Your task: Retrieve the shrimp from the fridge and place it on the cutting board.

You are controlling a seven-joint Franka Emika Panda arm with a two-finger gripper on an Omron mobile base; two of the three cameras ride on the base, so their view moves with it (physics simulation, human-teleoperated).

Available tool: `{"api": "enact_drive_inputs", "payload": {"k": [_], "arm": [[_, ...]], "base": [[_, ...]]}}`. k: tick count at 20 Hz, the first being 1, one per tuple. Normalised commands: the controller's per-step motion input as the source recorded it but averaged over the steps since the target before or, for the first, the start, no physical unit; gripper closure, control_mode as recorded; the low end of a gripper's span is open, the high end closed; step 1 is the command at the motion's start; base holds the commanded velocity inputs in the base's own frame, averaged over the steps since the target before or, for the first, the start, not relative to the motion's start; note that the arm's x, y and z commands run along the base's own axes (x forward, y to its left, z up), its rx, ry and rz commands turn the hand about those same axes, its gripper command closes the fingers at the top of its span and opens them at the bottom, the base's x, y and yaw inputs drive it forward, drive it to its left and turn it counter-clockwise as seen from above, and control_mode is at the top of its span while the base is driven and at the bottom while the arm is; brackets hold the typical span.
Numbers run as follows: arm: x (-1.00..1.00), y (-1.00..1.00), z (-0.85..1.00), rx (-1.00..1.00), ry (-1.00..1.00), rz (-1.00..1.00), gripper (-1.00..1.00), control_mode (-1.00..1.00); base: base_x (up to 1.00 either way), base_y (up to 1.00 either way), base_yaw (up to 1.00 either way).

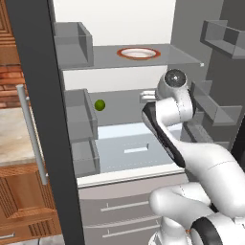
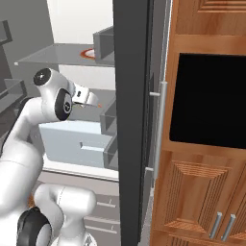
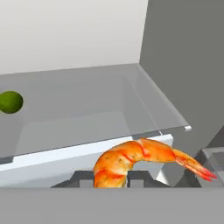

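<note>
Claw [image 3: 112,178] pinching shrimp [image 3: 131,159] over grey fridge [image 1: 191,28] shelf [image 3: 87,109], green ball [image 3: 9,102] nearby.

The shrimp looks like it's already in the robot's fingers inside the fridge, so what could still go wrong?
The gripper pinches the shrimp only at its thick end, so the long tail could swing and slip free. Backing out, the arm could also clip the fridge's door bins crowding its right side.

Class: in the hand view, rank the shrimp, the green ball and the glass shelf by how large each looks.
1. Glass shelf
2. Shrimp, though it lies nearest the camera, which inflates it
3. Green ball, partly cut by the picture's edge
</note>
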Motion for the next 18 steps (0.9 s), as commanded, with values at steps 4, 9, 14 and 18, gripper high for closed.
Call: {"api": "enact_drive_inputs", "payload": {"k": [4,9,14,18], "arm": [[-0.25,0.01,-0.09,0.0,0.0,0.03,1.0,1.0],[0.0,0.0,0.0,0.0,0.0,0.0,1.0,1.0],[0.0,0.0,0.0,0.0,0.0,0.0,1.0,1.0],[0.0,0.0,0.0,0.0,0.0,0.0,1.0,1.0]], "base": [[-0.75,0.04,0.13],[-1.0,0.31,0.14],[-1.0,0.73,0.08],[-0.66,1.0,0.0]]}}
